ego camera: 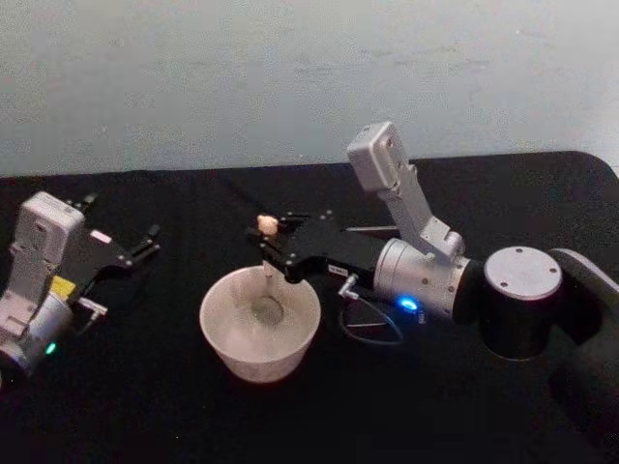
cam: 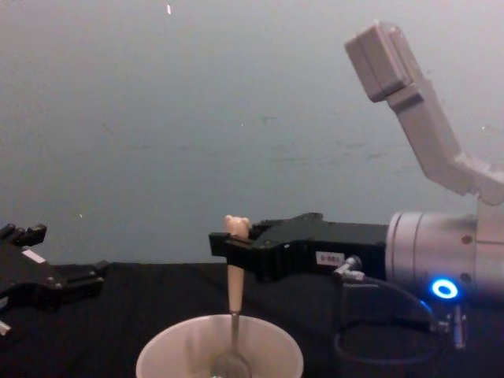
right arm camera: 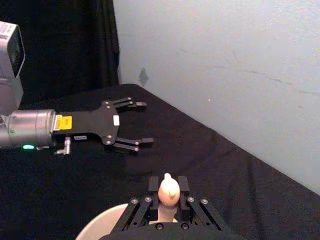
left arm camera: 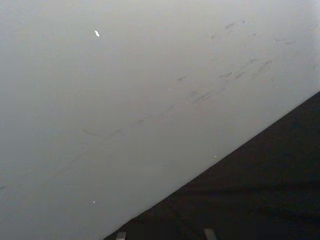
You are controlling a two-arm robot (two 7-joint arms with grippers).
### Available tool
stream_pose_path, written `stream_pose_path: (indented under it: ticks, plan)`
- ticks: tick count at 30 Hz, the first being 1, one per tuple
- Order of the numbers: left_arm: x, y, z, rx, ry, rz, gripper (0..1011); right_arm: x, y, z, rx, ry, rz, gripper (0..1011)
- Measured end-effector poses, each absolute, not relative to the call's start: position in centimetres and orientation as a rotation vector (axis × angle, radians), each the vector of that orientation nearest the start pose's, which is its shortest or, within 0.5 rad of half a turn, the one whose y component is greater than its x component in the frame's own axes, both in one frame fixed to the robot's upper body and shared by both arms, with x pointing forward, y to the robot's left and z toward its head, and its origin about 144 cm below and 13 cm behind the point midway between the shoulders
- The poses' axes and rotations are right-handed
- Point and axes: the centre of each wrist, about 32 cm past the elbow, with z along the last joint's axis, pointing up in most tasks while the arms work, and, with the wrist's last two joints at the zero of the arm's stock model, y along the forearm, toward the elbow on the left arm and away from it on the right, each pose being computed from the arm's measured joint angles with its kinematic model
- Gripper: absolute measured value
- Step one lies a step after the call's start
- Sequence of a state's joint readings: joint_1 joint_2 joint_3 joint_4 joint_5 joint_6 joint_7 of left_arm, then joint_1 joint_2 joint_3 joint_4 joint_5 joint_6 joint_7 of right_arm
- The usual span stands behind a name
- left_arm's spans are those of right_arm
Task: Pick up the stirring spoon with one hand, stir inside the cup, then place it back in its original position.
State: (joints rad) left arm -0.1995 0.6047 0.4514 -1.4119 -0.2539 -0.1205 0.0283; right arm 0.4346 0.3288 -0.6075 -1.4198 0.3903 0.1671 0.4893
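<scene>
Upright, stirring spoon [cam: 235, 290] in right claw [cam: 225, 242], tip inside cup [cam: 179, 346].

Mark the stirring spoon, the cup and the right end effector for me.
stirring spoon [cam: 235, 287]: chest view, cream handle.
cup [ego camera: 259, 365]: head view, outer wall.
right end effector [right arm camera: 168, 187]: right wrist view, between its fingertips.

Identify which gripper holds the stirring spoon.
The right gripper: its fingers clamp the stirring spoon upright in the cup; the left gripper hangs open, empty.

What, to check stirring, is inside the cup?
The stirring spoon stands in the cup, its bowl low inside, held by the right gripper; left gripper idles aside. Liquid cannot be made out.
</scene>
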Motion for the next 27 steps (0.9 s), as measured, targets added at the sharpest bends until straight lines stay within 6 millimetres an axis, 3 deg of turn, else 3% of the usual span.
stream_pose_path:
  ticks: [16, 27]
  plan:
    - [48.9, 31.0, 114.0, 0.305, -0.285, 1.248, 1001, 51.5, -18.9, 120.5, -0.164, 0.012, -0.557, 223]
    - [48.9, 31.0, 114.0, 0.304, -0.285, 1.248, 1002, 50.2, -19.0, 121.2, -0.135, 0.029, -0.514, 223]
